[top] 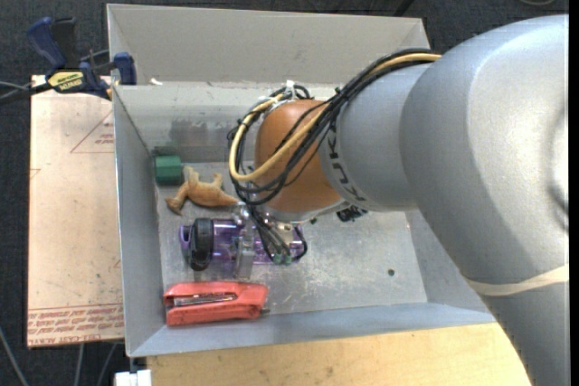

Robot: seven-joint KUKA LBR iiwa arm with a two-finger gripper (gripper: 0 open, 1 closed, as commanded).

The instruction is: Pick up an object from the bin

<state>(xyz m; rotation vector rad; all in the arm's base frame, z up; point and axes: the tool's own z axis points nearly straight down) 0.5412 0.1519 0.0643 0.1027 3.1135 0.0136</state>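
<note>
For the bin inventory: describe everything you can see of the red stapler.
The red stapler lies flat on the floor of the bin, in its near left corner, lengthwise along the near wall. It looks like orange-red plastic with a darker, metal-looking strip along its left upper part, and seems closed. Nothing lies on it. The purple toy sits just behind it, apart.

Overhead, perhaps slightly oblique, near the bin (pixel 136 230)
</note>
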